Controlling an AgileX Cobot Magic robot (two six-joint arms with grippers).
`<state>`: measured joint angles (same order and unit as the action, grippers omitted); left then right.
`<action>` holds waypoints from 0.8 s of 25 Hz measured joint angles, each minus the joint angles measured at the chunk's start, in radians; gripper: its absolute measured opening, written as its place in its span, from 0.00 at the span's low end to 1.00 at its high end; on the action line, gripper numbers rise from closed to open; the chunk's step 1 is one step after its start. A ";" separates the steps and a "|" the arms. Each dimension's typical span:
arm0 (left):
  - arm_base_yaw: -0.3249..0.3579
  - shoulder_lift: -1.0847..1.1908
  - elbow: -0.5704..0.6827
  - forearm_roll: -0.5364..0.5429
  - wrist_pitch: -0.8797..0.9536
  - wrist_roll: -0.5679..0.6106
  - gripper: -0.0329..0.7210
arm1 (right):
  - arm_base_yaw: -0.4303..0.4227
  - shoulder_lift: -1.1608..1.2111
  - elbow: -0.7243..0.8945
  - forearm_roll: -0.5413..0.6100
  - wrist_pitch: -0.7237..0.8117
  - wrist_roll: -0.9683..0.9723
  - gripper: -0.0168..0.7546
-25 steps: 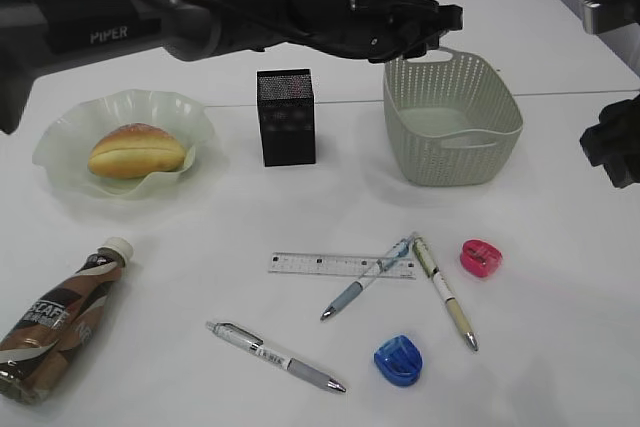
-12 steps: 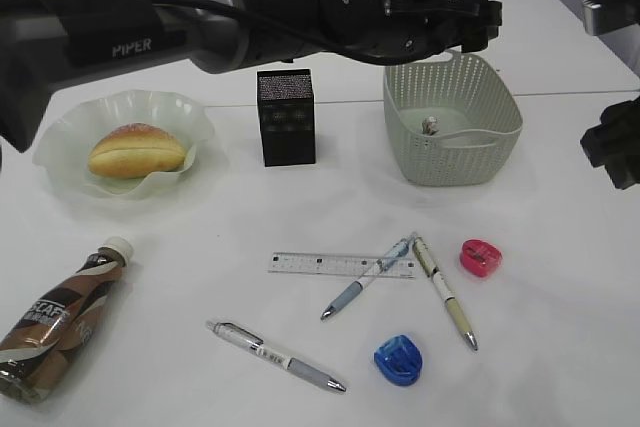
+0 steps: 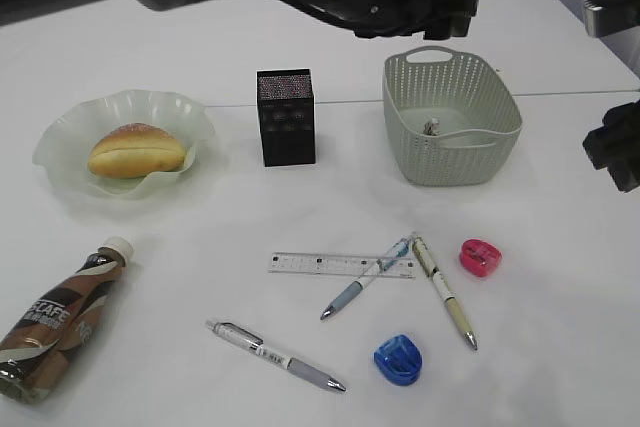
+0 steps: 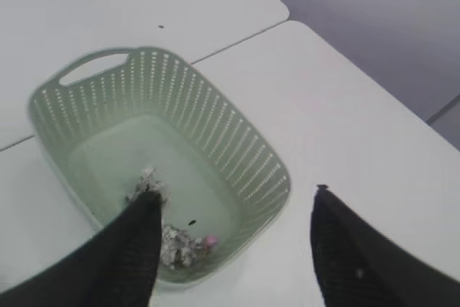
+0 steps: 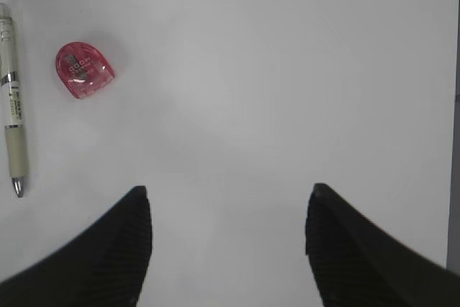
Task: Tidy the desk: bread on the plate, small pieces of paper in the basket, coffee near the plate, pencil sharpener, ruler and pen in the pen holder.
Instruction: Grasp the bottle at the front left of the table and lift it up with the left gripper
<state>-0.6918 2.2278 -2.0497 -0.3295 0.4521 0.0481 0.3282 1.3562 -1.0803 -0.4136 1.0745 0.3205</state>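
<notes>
1. Since a second ago, your left arm has been lifting up and away from the basket (image 3: 452, 117), and paper that was not in the basket then is now lying inside it.
2. Your left gripper (image 4: 233, 239) is hanging above the basket with its fingers spread apart and nothing between them.
3. Two small pieces of paper (image 4: 169, 235) are lying on the basket floor in the left wrist view; in the exterior view only one (image 3: 431, 127) is showing.
4. Your right gripper (image 5: 228, 246) is hovering over bare desk (image 3: 560, 347), in front of and to the right of the basket, fingers apart and empty.
5. One pen holder (image 3: 286, 117) is standing just left of the basket, upright.
6. One bread (image 3: 137, 151) is resting on one plate (image 3: 70, 142), further left of the basket beyond the pen holder.
7. One coffee (image 3: 62, 322) is lying tilted on its side, far to the front-left of the basket, in front of the plate.
8. One ruler (image 3: 340, 265) is lying flat in front of the basket.
9. Three pens are lying in front of the basket: a blue-tipped pen (image 3: 366, 278) crossing the ruler's right end, a cream pen (image 3: 445, 292) just right of it, and a grey-grip pen (image 3: 275, 356) nearest the front edge.
10. Two pencil sharpeners are sitting in front of the basket: a pink sharpener (image 3: 480, 257) and a blue sharpener (image 3: 398, 359).
</notes>
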 joint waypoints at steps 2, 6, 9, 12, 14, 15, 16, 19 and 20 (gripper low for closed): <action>0.020 -0.038 0.000 0.012 0.070 0.000 0.64 | 0.000 0.000 0.000 0.000 0.002 0.000 0.66; 0.073 -0.118 0.000 0.025 0.220 0.000 0.59 | 0.000 0.000 0.000 0.000 0.004 0.000 0.66; 0.120 -0.169 0.000 0.073 0.350 0.000 0.58 | 0.000 0.000 0.000 0.000 0.004 0.000 0.66; 0.172 -0.207 0.000 0.101 0.479 0.000 0.58 | 0.000 0.000 0.000 0.000 0.006 0.000 0.66; 0.202 -0.232 0.007 0.110 0.520 0.000 0.58 | 0.000 0.000 0.000 0.002 0.006 0.000 0.66; 0.216 -0.249 0.018 0.113 0.532 0.000 0.58 | 0.000 0.000 0.000 0.002 0.006 0.000 0.66; 0.230 -0.266 0.029 0.116 0.540 0.000 0.58 | 0.000 0.000 0.000 0.002 0.006 0.000 0.66; 0.266 -0.322 0.086 0.140 0.556 0.000 0.58 | 0.000 0.000 0.000 0.002 0.010 0.000 0.66; 0.279 -0.345 0.115 0.147 0.559 0.000 0.58 | 0.000 0.000 0.000 0.002 0.012 0.000 0.66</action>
<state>-0.4133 1.8832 -1.9343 -0.1826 1.0108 0.0485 0.3282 1.3562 -1.0803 -0.4121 1.0862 0.3205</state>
